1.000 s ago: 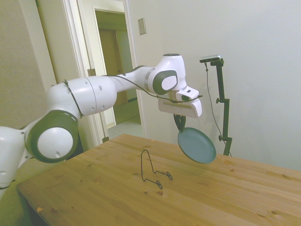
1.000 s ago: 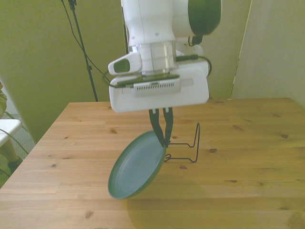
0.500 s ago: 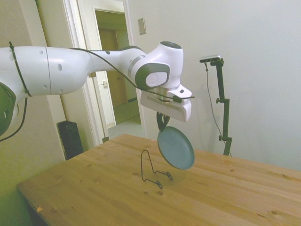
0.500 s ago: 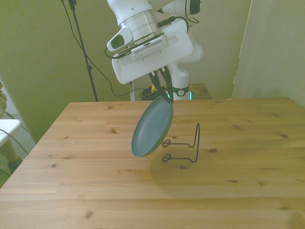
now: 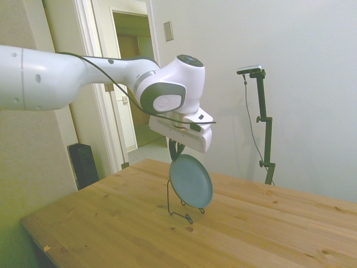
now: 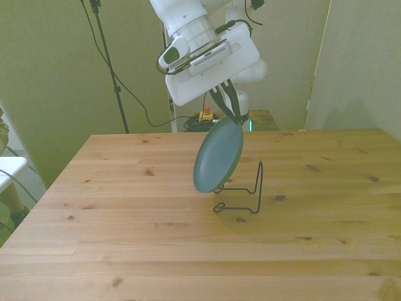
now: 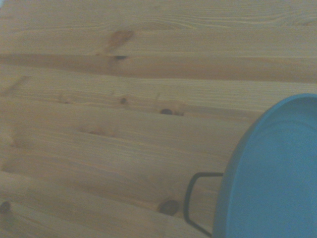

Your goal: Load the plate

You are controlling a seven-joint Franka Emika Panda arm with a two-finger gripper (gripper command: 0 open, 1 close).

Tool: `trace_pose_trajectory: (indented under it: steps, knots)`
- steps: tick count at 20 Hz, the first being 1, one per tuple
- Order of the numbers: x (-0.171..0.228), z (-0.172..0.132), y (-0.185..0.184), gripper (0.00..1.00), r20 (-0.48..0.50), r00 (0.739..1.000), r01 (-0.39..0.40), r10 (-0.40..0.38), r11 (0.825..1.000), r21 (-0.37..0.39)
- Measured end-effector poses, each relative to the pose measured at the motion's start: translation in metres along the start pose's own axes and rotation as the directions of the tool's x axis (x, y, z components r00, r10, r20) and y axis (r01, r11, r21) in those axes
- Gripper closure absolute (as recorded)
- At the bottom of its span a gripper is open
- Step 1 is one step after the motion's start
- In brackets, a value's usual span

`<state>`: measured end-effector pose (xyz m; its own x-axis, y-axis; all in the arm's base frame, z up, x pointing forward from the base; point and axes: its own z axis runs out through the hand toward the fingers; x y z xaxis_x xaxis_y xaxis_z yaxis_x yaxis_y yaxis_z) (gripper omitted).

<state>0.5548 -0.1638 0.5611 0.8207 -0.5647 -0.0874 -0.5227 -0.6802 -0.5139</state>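
The teal plate (image 5: 191, 181) (image 6: 218, 156) (image 7: 270, 173) hangs nearly on edge in the air, gripped at its upper rim. My gripper (image 5: 176, 155) (image 6: 235, 118) is shut on that rim, its dark fingers coming down from the white hand. Just below stands a thin black wire stand (image 5: 179, 207) (image 6: 246, 190) on the wooden table (image 5: 251, 229) (image 6: 125, 213). The plate's lower edge hovers over the stand's front loops, close to its upright back; I cannot tell if they touch. In the wrist view one wire loop (image 7: 195, 201) shows beside the plate's edge.
The table's near corner (image 5: 33, 229) lies at the side view's lower left. An open doorway (image 5: 136, 84) is behind the arm. A piece of white furniture (image 6: 9, 175) sits off the table at the front view's left.
The arm has carried the plate away from the camera in the front view and toward the stand, turning it from a slanted pose to nearly upright. The plate now hangs right above the stand.
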Motion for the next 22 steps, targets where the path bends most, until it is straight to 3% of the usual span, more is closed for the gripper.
trace_pose_trajectory:
  steps: [11, 22]
  knots:
    - [-0.009, -0.005, 0.018, 1.00, 0.050, 0.993, 0.103, -0.110, 0.986, 0.134]
    - [-0.007, 0.008, 0.029, 1.00, 0.072, 0.993, 0.081, -0.093, 0.984, 0.158]
